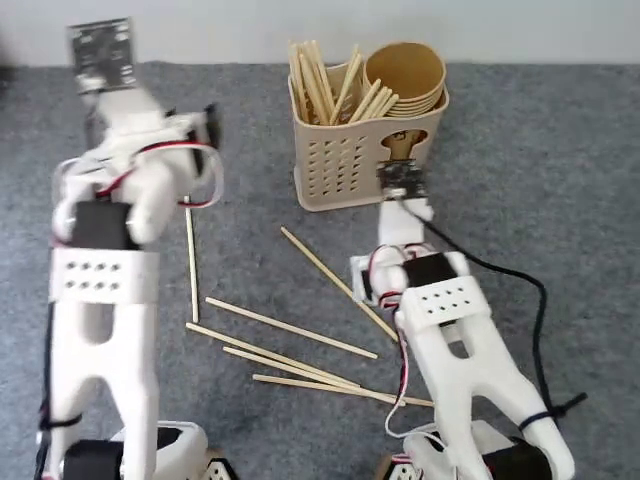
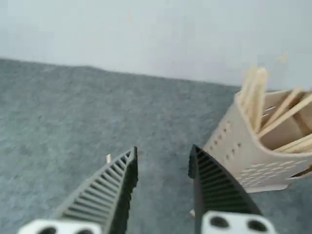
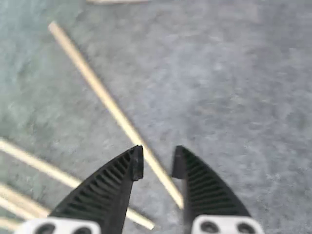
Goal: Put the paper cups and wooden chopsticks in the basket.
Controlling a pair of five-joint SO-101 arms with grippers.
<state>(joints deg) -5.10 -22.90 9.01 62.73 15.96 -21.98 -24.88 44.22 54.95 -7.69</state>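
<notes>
Fingers (image 2: 114, 190) of the left gripper (image 2: 163, 165) are spread apart and hold nothing. They hang over the grey carpet (image 2: 73, 122), with the basket (image 2: 253, 156) off to one side. The black, ribbed fingers (image 3: 117, 185) of the right gripper (image 3: 157, 163) are parted too. They point down at the carpet, and one loose chopstick (image 3: 92, 83) runs beneath the gap between them. Whether they touch it cannot be told.

From above, the basket (image 1: 365, 160) is a beige plastic tub with rows of small holes in its walls. It stands upright at the far middle of the carpet. A stack of tan paper cups (image 1: 405, 75) fills one side of it. A bundle of pale wooden chopsticks (image 1: 320, 85) leans upright in the other side.

The white left arm (image 1: 130, 200) is raised beside the basket. The white right arm (image 1: 445, 310) bends forward just in front of it, trailing a black cable (image 1: 530, 300).

Several thin, straight sticks (image 1: 290, 330) lie flat on the carpet between the arms, some crossing. One single stick (image 1: 190, 265) lies just beside the left arm.
</notes>
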